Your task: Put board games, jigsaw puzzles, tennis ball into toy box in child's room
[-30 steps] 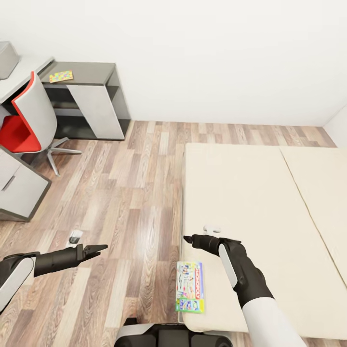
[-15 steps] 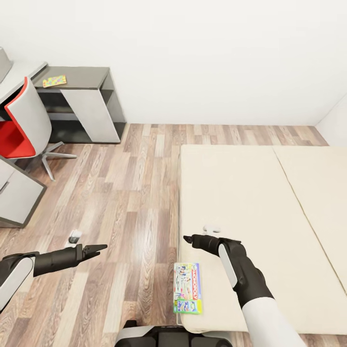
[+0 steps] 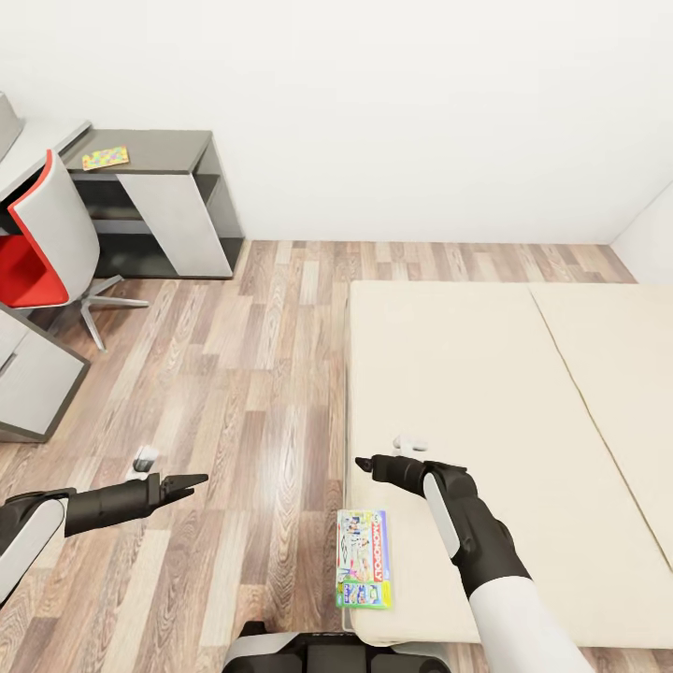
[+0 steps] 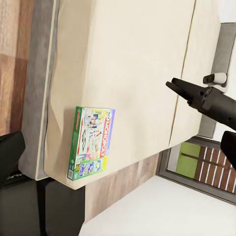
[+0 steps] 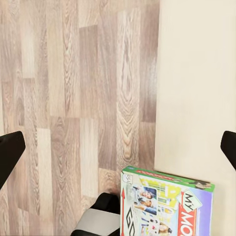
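- The flat white-and-green Monopoly board game box (image 3: 365, 559) is lying flat at the near corner of the wide low bed with the beige mattress (image 3: 486, 393), right along the mattress edge that borders the floor; the left wrist view shows it (image 4: 91, 142) on that same corner of the bed (image 4: 132, 64), and the right wrist view shows its (image 5: 167, 204) printed lid beside the mattress (image 5: 196, 78).
- The right tool (image 3: 366, 463), black and pointed, is hanging over the bed just beyond the box, apart from it; in the head view its fingers are looking nearly together, while the right wrist view is showing two dark tips at opposite edges, so I cannot tell how wide they are standing.
- The left tool (image 3: 192, 482) is hovering over the brown wood-plank floor (image 3: 243, 374), well apart from the bed, its slim fingers standing apart and holding nothing.
- A small white-and-grey object (image 3: 146, 459) is sitting on the floor just beyond the left arm; it is too small to identify.
- Farther off, a red-and-grey swivel chair (image 3: 42, 252) is standing near the grey worktop with white drawers (image 3: 164, 150).
- A thin multicoloured jigsaw board (image 3: 105, 157) is lying flat on that worktop, against the white wall (image 3: 393, 103).
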Available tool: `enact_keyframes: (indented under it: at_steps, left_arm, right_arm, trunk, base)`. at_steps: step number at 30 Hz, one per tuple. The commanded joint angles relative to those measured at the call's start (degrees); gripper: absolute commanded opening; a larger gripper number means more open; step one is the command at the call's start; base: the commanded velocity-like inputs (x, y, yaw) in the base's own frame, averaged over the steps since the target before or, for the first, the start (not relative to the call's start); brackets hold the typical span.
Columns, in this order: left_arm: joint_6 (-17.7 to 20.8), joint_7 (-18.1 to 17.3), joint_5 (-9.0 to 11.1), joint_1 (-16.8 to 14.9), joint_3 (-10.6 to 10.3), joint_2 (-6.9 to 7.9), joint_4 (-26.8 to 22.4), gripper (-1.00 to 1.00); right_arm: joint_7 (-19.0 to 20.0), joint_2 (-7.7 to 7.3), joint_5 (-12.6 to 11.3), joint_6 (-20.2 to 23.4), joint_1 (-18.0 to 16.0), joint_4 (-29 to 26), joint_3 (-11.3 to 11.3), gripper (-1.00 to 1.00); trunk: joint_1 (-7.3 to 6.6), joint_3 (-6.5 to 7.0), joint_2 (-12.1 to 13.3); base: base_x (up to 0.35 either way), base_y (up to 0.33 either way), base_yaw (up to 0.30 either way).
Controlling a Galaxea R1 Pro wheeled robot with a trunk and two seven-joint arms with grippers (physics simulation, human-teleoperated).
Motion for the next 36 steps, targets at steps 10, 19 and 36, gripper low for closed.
enact_keyframes:
  at_steps: [10, 19, 36]
  left_arm:
    - [0.2, 0.0, 0.0, 0.0, -0.2, -0.25, 0.0, 1.00]
    - [0.2, -0.6, 0.1, 0.0, -0.1, 0.10, -0.1, 1.00]
    - [0.2, -0.5, 0.1, 0.0, -0.1, 0.12, 0.0, 1.00]
  right_arm:
    - [0.4, -0.01, -0.6, 0.4, 0.0, -0.1, -0.3, 1.00]
    - [0.5, -0.05, -0.6, 0.5, 0.0, -0.1, -0.6, 1.00]
    - [-0.1, -1.62, -0.5, 0.2, 0.0, 0.8, -0.5, 1.00]
  trunk:
    - [0.03, 0.56, -0.1]
    - [0.03, 1.15, -0.1]
    - [0.03, 1.23, -0.1]
  base:
    - [0.000, 0.000, 0.000]
    - [0.000, 0.000, 0.000]
    - [0.000, 0.000, 0.000]
